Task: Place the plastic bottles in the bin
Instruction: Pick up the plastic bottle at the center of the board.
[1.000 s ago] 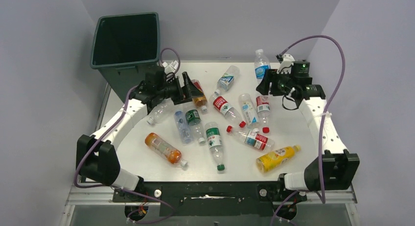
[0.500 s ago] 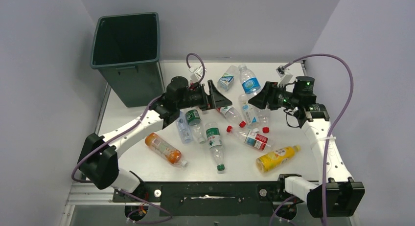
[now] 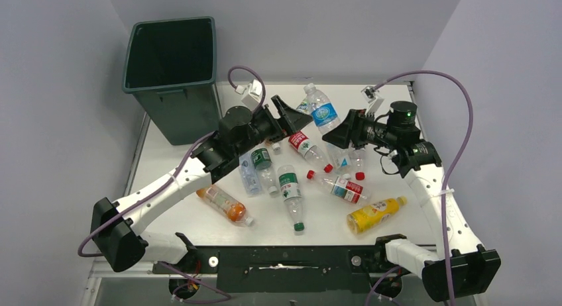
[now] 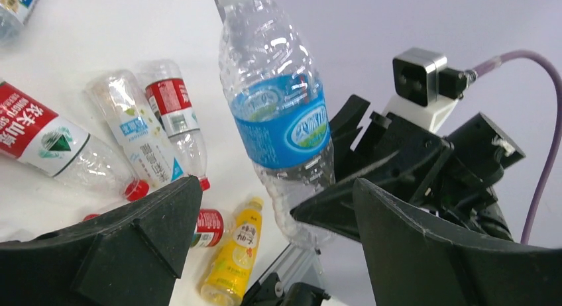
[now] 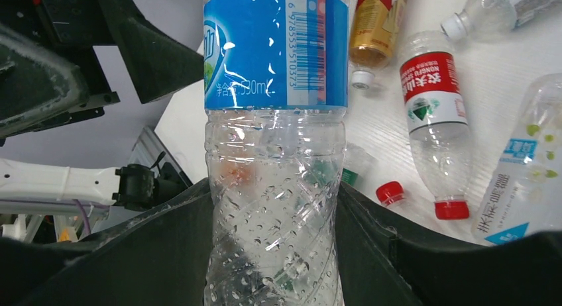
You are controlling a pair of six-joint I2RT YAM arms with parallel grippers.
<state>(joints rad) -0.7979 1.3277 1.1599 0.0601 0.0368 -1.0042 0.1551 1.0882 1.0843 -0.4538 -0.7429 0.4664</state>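
Note:
My right gripper (image 3: pixel 337 131) is shut on the base of a clear bottle with a blue label (image 3: pixel 322 114) and holds it tilted above the table; the right wrist view shows it squeezed between my fingers (image 5: pixel 275 153). My left gripper (image 3: pixel 291 115) is open and empty, facing that bottle from the left. In the left wrist view the bottle (image 4: pixel 281 114) stands just beyond my spread fingers (image 4: pixel 152 233). Several other bottles lie on the white table: red-labelled (image 3: pixel 307 147), green-labelled (image 3: pixel 290 195), orange (image 3: pixel 222 201), yellow (image 3: pixel 376 213). The dark green bin (image 3: pixel 169 89) stands at the far left.
Purple cables loop above both wrists. The table's near edge has a black metal frame (image 3: pixel 285 259). Grey walls close in on both sides and behind. An amber bottle (image 5: pixel 374 28) lies to the left of the held one.
My right gripper has carried the blue-label bottle leftward towards the table's middle. My left arm has swung right, away from the bin, and its open gripper now faces the bottle.

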